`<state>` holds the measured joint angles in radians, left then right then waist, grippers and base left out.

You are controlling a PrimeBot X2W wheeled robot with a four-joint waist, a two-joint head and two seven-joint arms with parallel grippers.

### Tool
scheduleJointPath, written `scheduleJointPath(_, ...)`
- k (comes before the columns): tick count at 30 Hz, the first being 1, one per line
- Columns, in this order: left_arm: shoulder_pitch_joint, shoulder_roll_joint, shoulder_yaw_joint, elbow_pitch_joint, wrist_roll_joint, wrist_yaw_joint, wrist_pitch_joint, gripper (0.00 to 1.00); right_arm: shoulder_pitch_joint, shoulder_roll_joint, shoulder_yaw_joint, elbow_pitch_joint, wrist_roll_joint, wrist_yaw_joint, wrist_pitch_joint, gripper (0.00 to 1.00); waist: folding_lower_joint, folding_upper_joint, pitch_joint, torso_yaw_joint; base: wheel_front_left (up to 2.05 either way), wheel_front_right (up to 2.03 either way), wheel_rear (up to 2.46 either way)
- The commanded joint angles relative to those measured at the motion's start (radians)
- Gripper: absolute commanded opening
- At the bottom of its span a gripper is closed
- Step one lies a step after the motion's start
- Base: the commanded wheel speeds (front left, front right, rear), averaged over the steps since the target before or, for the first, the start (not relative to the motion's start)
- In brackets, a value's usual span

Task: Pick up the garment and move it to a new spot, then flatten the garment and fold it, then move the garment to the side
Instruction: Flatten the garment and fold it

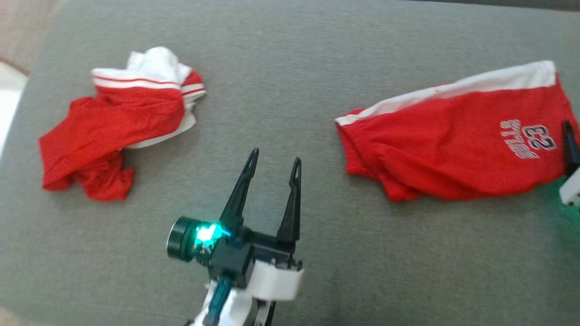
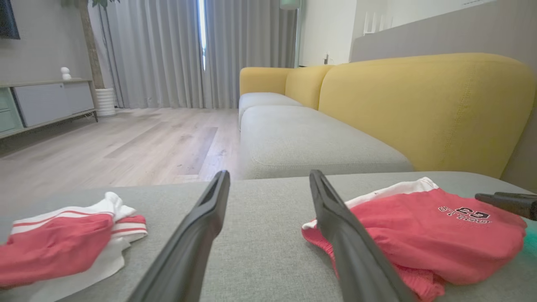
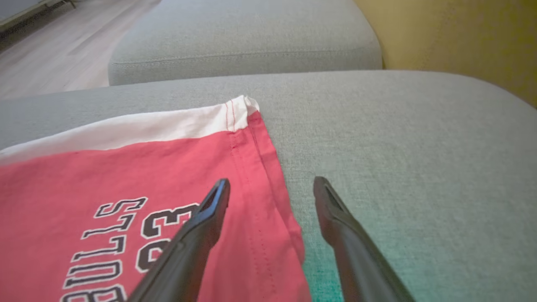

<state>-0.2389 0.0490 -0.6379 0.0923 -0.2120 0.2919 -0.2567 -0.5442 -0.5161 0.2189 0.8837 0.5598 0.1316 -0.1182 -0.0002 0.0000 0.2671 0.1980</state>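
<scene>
Two red-and-white garments lie on the grey cushion (image 1: 290,68). One is a crumpled heap (image 1: 113,131) at the left (image 2: 54,247). The other is a flat folded pair of red shorts (image 1: 453,145) with a white band and "BULLS 23" print, at the right (image 2: 428,235) (image 3: 126,188). My left gripper (image 1: 275,158) hovers open between the two garments, holding nothing (image 2: 269,176). My right gripper (image 3: 272,184) is open over the shorts' right hem, one finger above the red cloth and the other above bare cushion. In the head view one of its fingers (image 1: 569,136) shows at the right edge.
A yellow sofa back (image 2: 419,109) rises behind the cushion, with more grey seat cushions (image 2: 302,142) beyond. Wooden floor (image 2: 126,142), a low cabinet (image 2: 46,102) and curtains lie farther off. The cushion's near edge runs along the bottom left of the head view.
</scene>
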Motion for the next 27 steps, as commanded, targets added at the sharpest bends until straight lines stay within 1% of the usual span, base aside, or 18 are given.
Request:
scheduleJointPath(1, 0.015, 0.001, 0.043, -0.069, 0.034, 0.009, -0.005, 1.00, -0.007, -0.038, 0.007, 0.005, 0.031, -0.001, 0.020, 1.00, 0.0002, 0.0000, 0.000, 0.039, 0.00, 0.00, 0.00)
scheduleJointPath(4, 0.052, 0.001, 0.052, -0.096, 0.075, 0.003, -0.005, 1.00, -0.016, -0.062, 0.001, 0.049, 0.048, -0.001, 0.033, 1.00, 0.0002, 0.0000, 0.008, 0.070, 0.00, 0.00, 0.00)
scheduleJointPath(8, 0.071, 0.001, 0.070, -0.119, 0.113, 0.004, -0.005, 1.00, -0.027, -0.074, -0.010, 0.118, 0.078, -0.001, 0.064, 1.00, 0.0002, 0.0000, 0.017, 0.098, 0.00, 0.00, 0.00)
scheduleJointPath(9, 0.073, 0.001, 0.074, -0.123, 0.118, 0.005, -0.005, 1.00, -0.028, -0.072, -0.008, 0.128, 0.085, -0.001, 0.075, 0.95, 0.0002, 0.0000, 0.018, 0.101, 0.00, 0.00, 0.00)
scheduleJointPath(10, 0.075, 0.001, 0.077, -0.126, 0.120, 0.004, -0.005, 1.00, -0.029, -0.067, -0.007, 0.134, 0.098, -0.001, 0.084, 0.48, 0.0002, 0.0000, 0.018, 0.102, 0.00, 0.00, 0.00)
scheduleJointPath(11, 0.076, 0.001, 0.080, -0.129, 0.123, 0.005, -0.005, 1.00, -0.029, -0.060, -0.006, 0.133, 0.116, -0.001, 0.092, 0.23, 0.0002, 0.0000, 0.018, 0.100, 0.00, 0.00, 0.00)
scheduleJointPath(12, 0.078, 0.001, 0.085, -0.130, 0.125, 0.007, -0.005, 1.00, -0.029, -0.053, -0.008, 0.129, 0.137, -0.001, 0.097, 0.00, 0.0002, 0.0000, 0.016, 0.095, 0.00, 0.00, 0.00)
scheduleJointPath(14, 0.080, 0.001, 0.091, -0.131, 0.127, 0.009, -0.005, 1.00, -0.031, -0.047, -0.009, 0.123, 0.156, -0.001, 0.096, 0.00, 0.0002, 0.0000, 0.013, 0.087, 0.00, 0.00, 0.00)
scheduleJointPath(16, 0.079, 0.003, 0.105, -0.129, 0.136, 0.010, -0.005, 1.00, -0.035, -0.046, -0.006, 0.117, 0.169, -0.001, 0.074, 0.00, 0.0002, 0.0000, 0.002, 0.065, 0.00, 0.00, 0.00)
scheduleJointPath(23, 0.084, 0.028, 0.155, -0.119, 0.158, 0.002, -0.005, 1.00, -0.041, -0.040, 0.015, 0.137, 0.173, -0.001, 0.010, 0.00, 0.0002, 0.0000, -0.056, -0.057, 0.00, 0.00, 0.00)
scheduleJointPath(27, 0.091, 0.028, 0.163, -0.111, 0.157, -0.009, -0.005, 1.00, -0.021, -0.066, 0.021, 0.151, 0.175, -0.001, -0.018, 0.00, 0.0002, 0.0000, -0.071, -0.116, 0.00, 0.00, 0.00)
